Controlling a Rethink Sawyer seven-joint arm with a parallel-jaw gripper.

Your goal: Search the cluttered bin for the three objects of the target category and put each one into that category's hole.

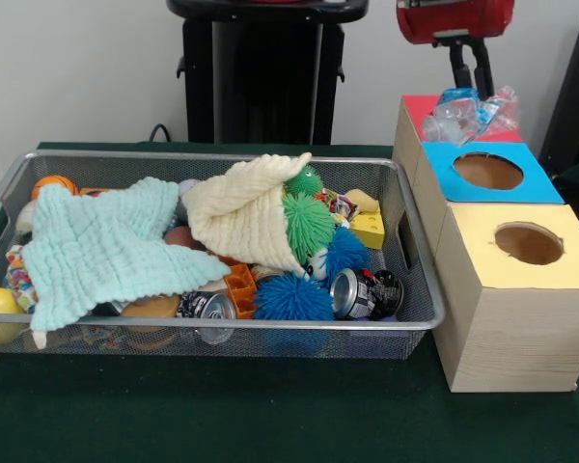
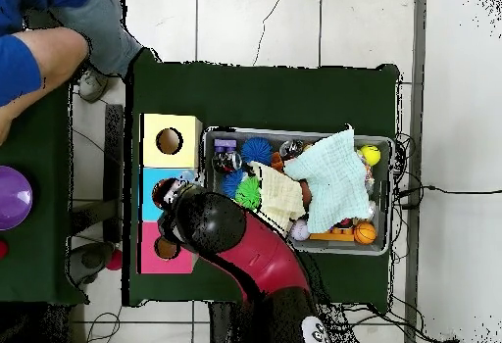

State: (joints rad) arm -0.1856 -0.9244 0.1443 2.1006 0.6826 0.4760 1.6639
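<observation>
We see a crumpled see-through plastic bottle with a blue label held above the wooden boxes (image 1: 420, 108), under the robot's red and black arm (image 1: 454, 19). The claw is pressed together on the bottle. The silver wire-mesh bin (image 1: 420, 313) on the green desk (image 1: 270, 415) holds a pale blue knitted cloth (image 1: 101, 251) and spiky rubber balls (image 1: 294, 299). We judge the bottle light, soft and slippery, best pinched at a crumpled fold.
</observation>
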